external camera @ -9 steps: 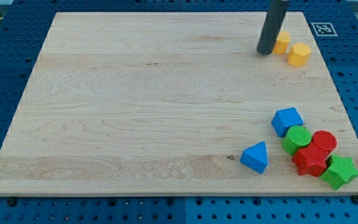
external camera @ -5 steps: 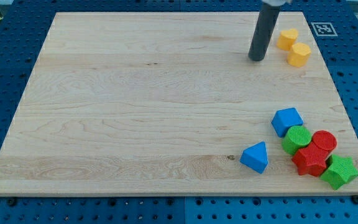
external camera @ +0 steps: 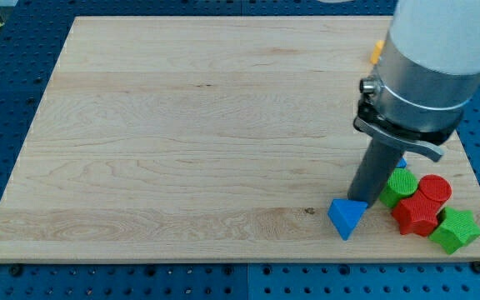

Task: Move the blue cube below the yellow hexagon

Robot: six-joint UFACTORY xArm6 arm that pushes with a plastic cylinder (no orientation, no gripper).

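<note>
My tip (external camera: 360, 201) stands low on the wooden board (external camera: 182, 125), at the upper right corner of the blue triangular block (external camera: 346, 218); I cannot tell if it touches. The blue cube (external camera: 402, 162) lies right behind the rod and shows only as a sliver. The arm's big grey and white body (external camera: 427, 75) hides the yellow hexagon. Only an edge of the other yellow block (external camera: 377, 51) shows at the view's top right.
To the tip's right is a cluster: a green cylinder (external camera: 401, 188), a red cylinder (external camera: 435, 188), a red ridged block (external camera: 415, 215) and a green star-like block (external camera: 456, 231). The board's right edge and bottom edge are close by.
The rod has swept from beside the yellow blocks at the view's top right down to the blue triangle. The triangle has shifted slightly. The arm now covers the yellow hexagon and most of the blue cube.
</note>
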